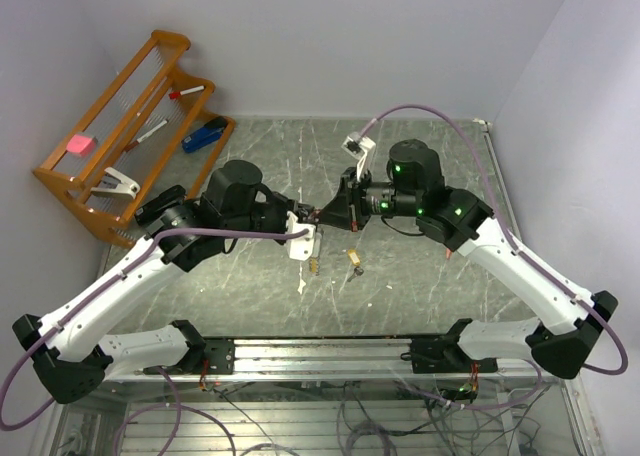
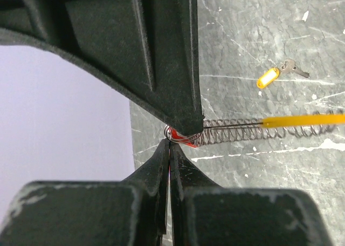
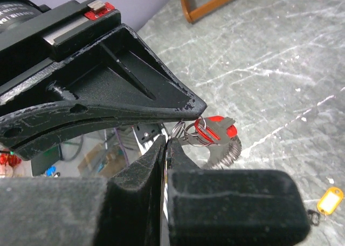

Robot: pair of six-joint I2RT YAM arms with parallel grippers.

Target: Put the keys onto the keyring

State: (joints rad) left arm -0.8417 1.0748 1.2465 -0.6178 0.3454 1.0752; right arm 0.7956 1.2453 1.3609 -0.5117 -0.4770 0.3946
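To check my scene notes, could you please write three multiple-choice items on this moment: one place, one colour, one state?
1. Where does the yellow-tagged key lie? A in the wooden rack; B on the table, apart from the keyring; C in the right gripper.
2. What colour is the key head at the keyring? A red; B blue; C green.
3. How is the left gripper? A wide open; B shut on nothing; C shut on the keyring.
Answers: B, the left wrist view shows it on bare table beyond the coil; A, the right wrist view shows red; C, its fingers pinch the coil's end.
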